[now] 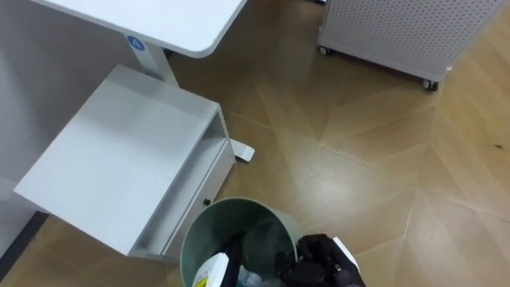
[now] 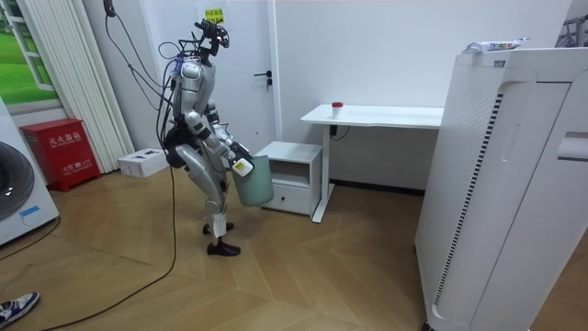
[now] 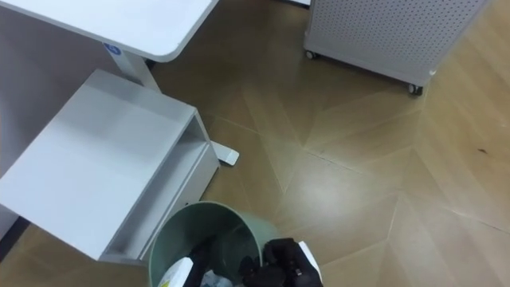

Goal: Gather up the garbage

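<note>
Left eye view: the green bin (image 1: 227, 215) is at the bottom edge, mouth up toward me, just beside the front corner of the white drawer cabinet (image 1: 119, 151). My right hand (image 1: 319, 257) is on the bin's right rim with dark fingers hooked over the edge, so it's gripping the rim. My left hand (image 1: 229, 259) is at the left rim with its fingers down inside the bin, so I can't tell its grip. Something pale lies in the bin, and I can't make out what. The white desk (image 1: 175, 24) is top left, over the cabinet. A white perforated unit on casters (image 1: 398, 32) is top right, well apart. Room view: the robot stands on the wood floor (image 2: 303, 276), knees bent, facing the room view's right. It holds the bin off the floor in front of its hips, near the cabinet beside the desk. A small red object (image 2: 337, 106) sits on the desk. A tall white appliance (image 2: 496, 184) is in the foreground right, and a red box (image 2: 57, 152) is by the curtain (image 2: 69, 83) on the left. Right eye view: same layout, bin bottom centre, right hand on its rim, cabinet to its left.
</note>
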